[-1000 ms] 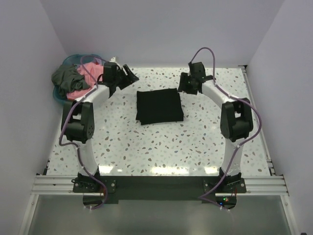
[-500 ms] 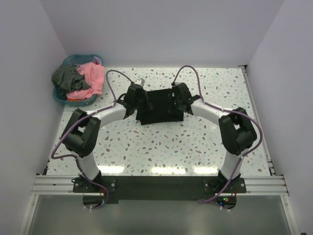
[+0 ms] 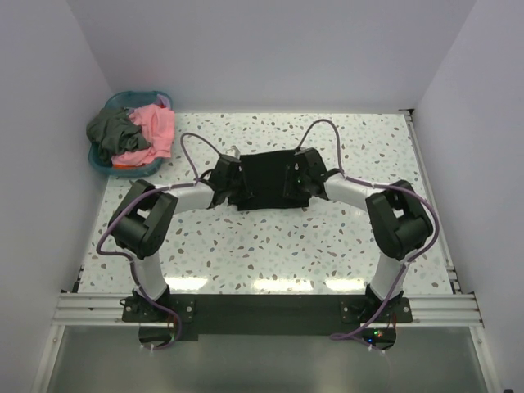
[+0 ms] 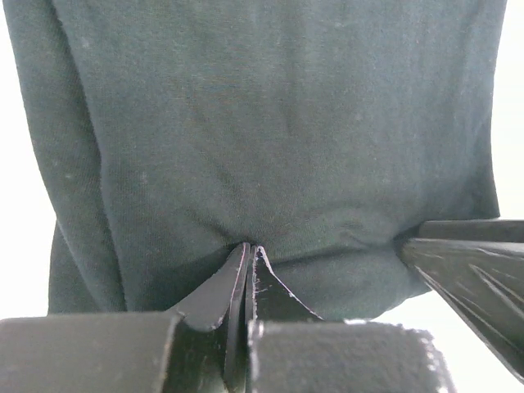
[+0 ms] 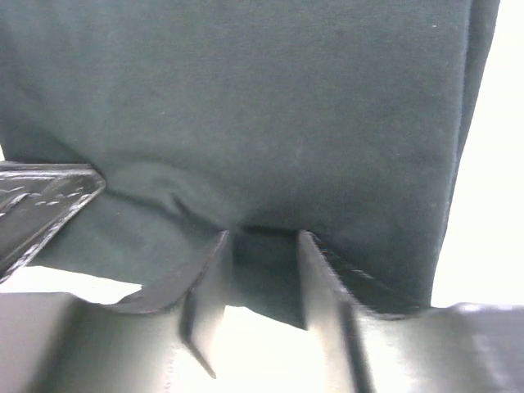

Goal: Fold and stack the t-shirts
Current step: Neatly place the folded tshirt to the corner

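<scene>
- Your black shirt (image 3: 266, 176) lies folded in a neat square in the middle of the worktop (image 3: 262, 246). It lies flat.
- Your two arms reach in low from both sides, and the shirt sits between them.
- Your left claw (image 4: 248, 250) is at the left side of the shirt. Its two fingers are pressed tight together, with no gap at all, and their tips pinch the cloth. The cloth puckers into little folds right there.
- Your right claw (image 5: 262, 241) is at the right side of the shirt. Its fingers stand a little apart, and the edge of the shirt fills the gap between them. You cannot tell if they squeeze the cloth.
- In each wrist view the other claw pokes in from the side, low down and touching the shirt.
- The blue basket (image 3: 100, 160) sits by the far left corner of the worktop, well apart from the black shirt.
- The pink shirt (image 3: 155, 127) and the grey shirt (image 3: 110, 131) lie bunched up in the basket — grey on the left, pink on the right. They touch each other, and both heap up over the rim.
</scene>
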